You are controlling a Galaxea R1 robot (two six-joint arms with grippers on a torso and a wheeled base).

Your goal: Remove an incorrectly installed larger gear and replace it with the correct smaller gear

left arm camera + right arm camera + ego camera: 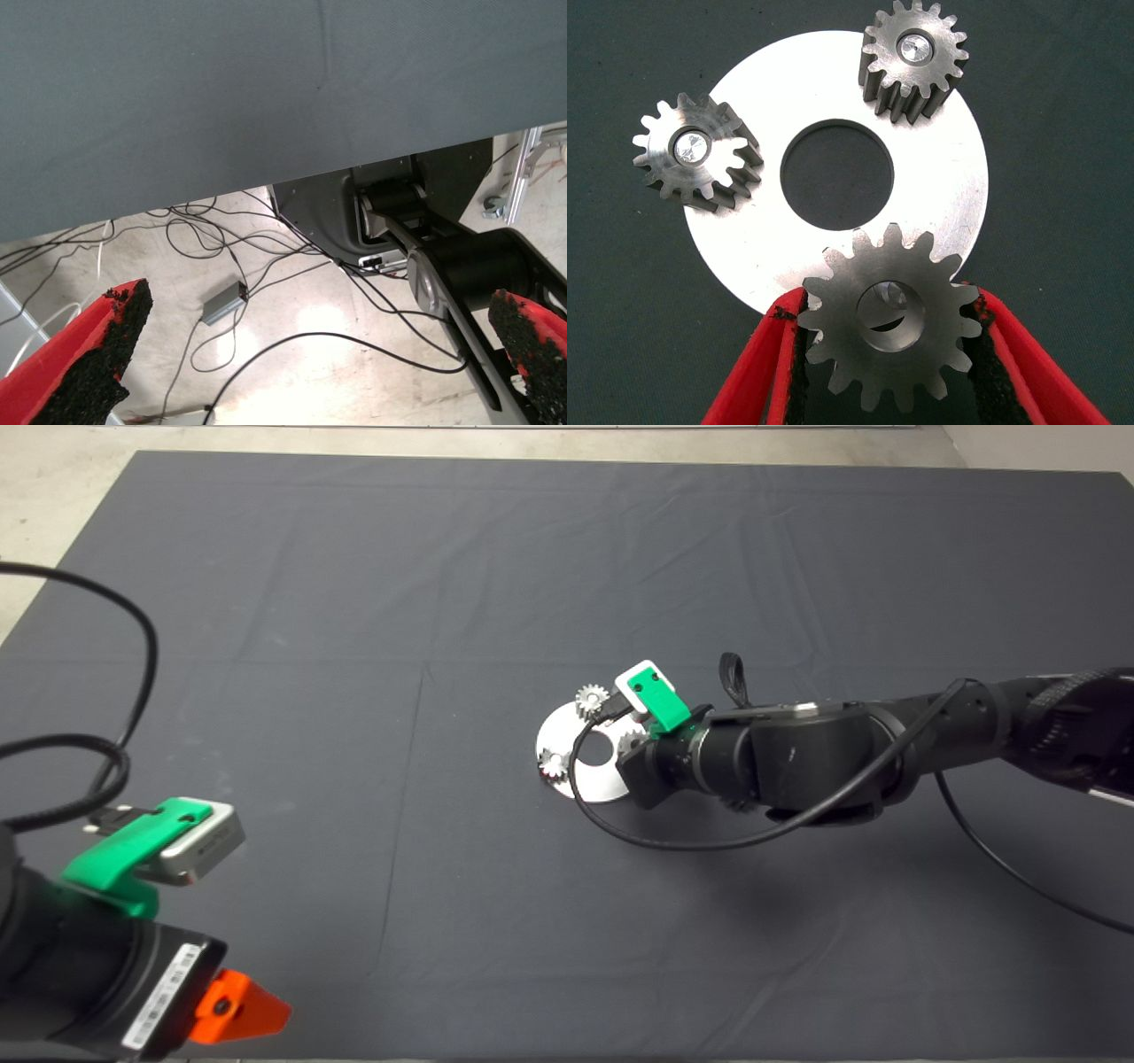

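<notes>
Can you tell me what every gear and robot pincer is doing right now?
larger gear: gripped between the right pincer's fingers, over the edge of the round plate.
two small gears: sitting on pins on the plate.
round plate: flat on the mat, centre hole bare.
right pincer: shut on the larger gear.
left pincer: open, holding nothing, waiting at the mat's lower left edge.

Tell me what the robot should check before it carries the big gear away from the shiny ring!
1. Right gripper has a finger on each side of the larger gear: ok.
2. Pads pressing firmly on its teeth: cannot tell.
3. Larger gear off its pin: ok, it is held above the round plate.
4. Two small gears clear of the fingers: ok.
5. Left gripper out of the way at the mat's near edge: ok.
6. Replacement smaller gear in sight: not ok.
</notes>
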